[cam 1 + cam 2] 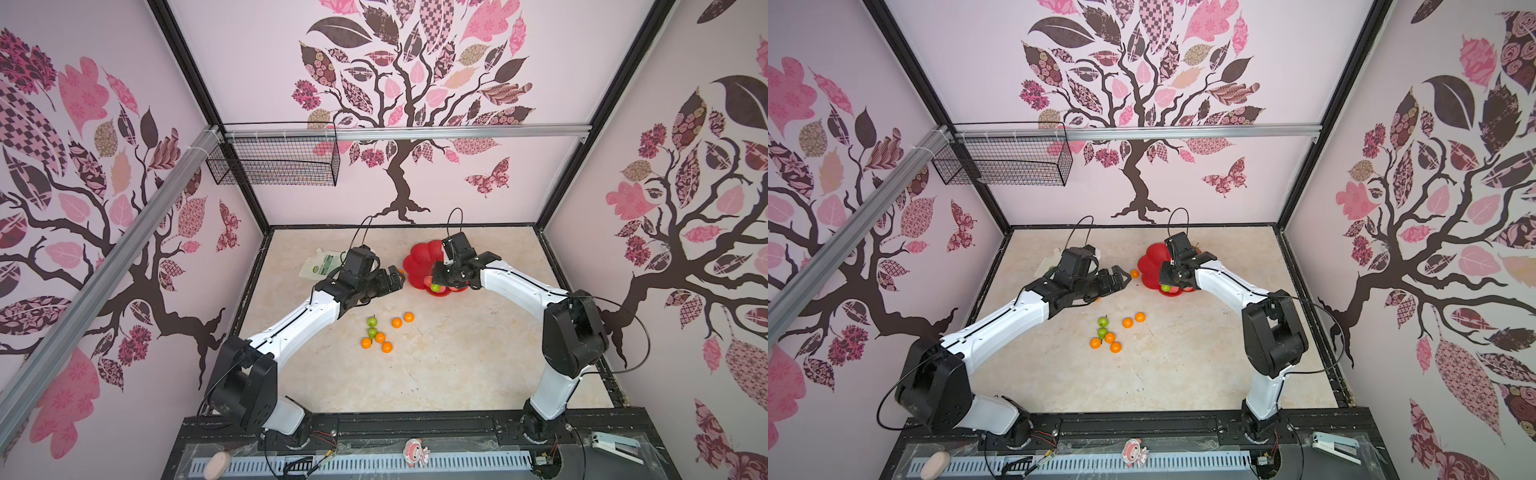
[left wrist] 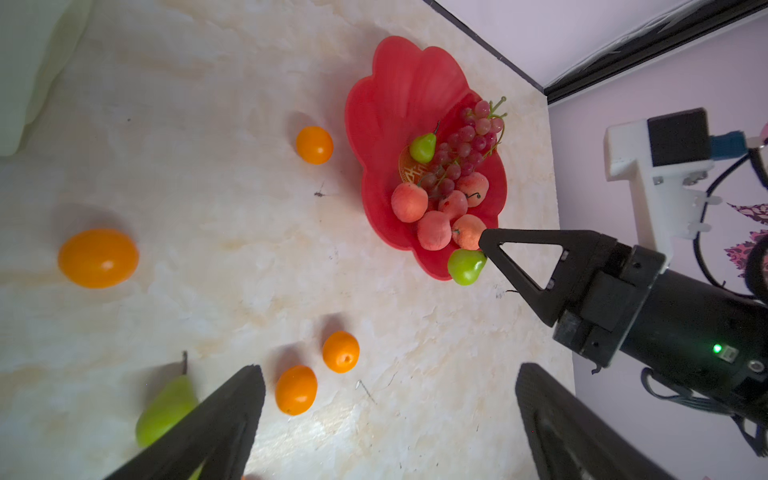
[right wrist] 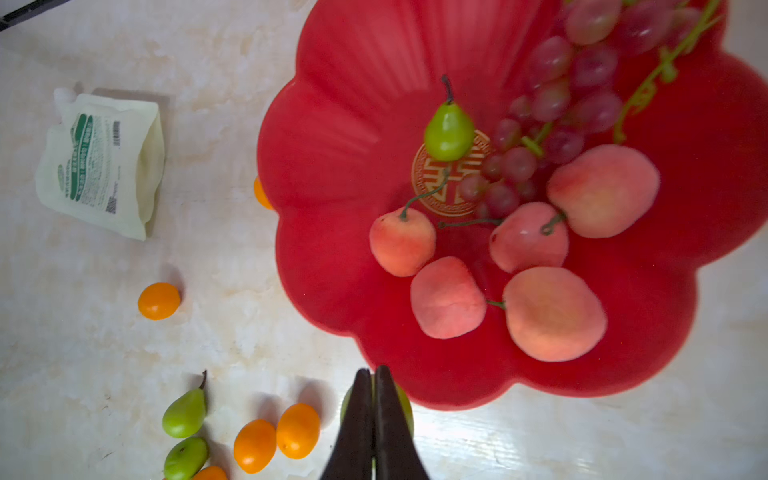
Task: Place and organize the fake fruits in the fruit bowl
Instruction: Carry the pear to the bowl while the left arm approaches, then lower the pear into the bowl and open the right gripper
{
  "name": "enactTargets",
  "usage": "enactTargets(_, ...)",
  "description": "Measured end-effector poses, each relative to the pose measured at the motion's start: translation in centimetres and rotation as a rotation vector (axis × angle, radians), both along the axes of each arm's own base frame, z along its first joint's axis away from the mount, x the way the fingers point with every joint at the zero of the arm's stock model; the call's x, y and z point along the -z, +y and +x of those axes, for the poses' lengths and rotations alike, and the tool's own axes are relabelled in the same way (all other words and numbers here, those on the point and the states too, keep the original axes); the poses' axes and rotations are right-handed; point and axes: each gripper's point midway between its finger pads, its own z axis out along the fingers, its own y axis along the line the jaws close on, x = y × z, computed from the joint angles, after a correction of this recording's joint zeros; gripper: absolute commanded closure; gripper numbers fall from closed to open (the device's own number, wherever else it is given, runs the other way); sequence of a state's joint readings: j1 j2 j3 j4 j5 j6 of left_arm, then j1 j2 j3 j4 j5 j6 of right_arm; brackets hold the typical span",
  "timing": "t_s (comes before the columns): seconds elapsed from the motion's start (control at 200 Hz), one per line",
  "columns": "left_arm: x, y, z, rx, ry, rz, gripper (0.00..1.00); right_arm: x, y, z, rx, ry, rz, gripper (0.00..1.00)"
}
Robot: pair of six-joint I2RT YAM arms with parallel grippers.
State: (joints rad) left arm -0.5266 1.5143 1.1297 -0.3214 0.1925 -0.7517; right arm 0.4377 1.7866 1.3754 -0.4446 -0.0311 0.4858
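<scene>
The red flower-shaped fruit bowl [image 1: 415,262] [image 3: 353,124] holds a grape bunch [image 3: 582,83], several peaches [image 3: 552,313] and a green pear [image 3: 449,133]. My right gripper [image 3: 373,374] [image 2: 484,243] is shut over the bowl's near rim, with another green pear [image 2: 465,266] [image 1: 435,287] hanging at its tip. My left gripper [image 2: 390,370] [image 1: 395,278] is open and empty, just left of the bowl above the table. Several oranges [image 1: 397,322] and two pears [image 1: 372,321] lie in a loose group nearer the front. One orange [image 1: 1134,274] sits between the left gripper and the bowl.
A white pouch with a green label [image 1: 318,266] [image 3: 99,166] lies at the back left, behind the left arm. A black wire basket [image 1: 274,160] hangs on the back wall. Another orange [image 1: 1097,298] peeks out under the left forearm.
</scene>
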Motion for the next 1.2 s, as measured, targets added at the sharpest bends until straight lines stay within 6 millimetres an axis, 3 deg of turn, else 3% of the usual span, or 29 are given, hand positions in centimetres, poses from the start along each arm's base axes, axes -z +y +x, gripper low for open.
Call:
enactTargets(0.215, 0.6, -2.3, 2.8, 0.025, -0.004, 0.001, 0.02, -1.7, -3.3, 3.3, 0.079, -0.053, -0.009, 1.0)
enactTargets(0.415, 0.6, -3.9, 5.0, 0.042, -0.017, -0.004, 0.02, -2.3, -3.7, 6.9, 0.103, -0.103, -0.041, 1.0)
enactTargets(0.91, 0.6, -6.6, 8.5, 0.083, -0.039, -0.02, 0.02, -0.2, -3.2, 13.6, 0.104, -0.124, -0.155, 1.0)
enactTargets(1.2, 0.9, -7.0, 8.9, 0.102, -0.044, -0.011, 0.02, 2.6, -2.9, 15.2, 0.091, -0.073, -0.19, 1.0)
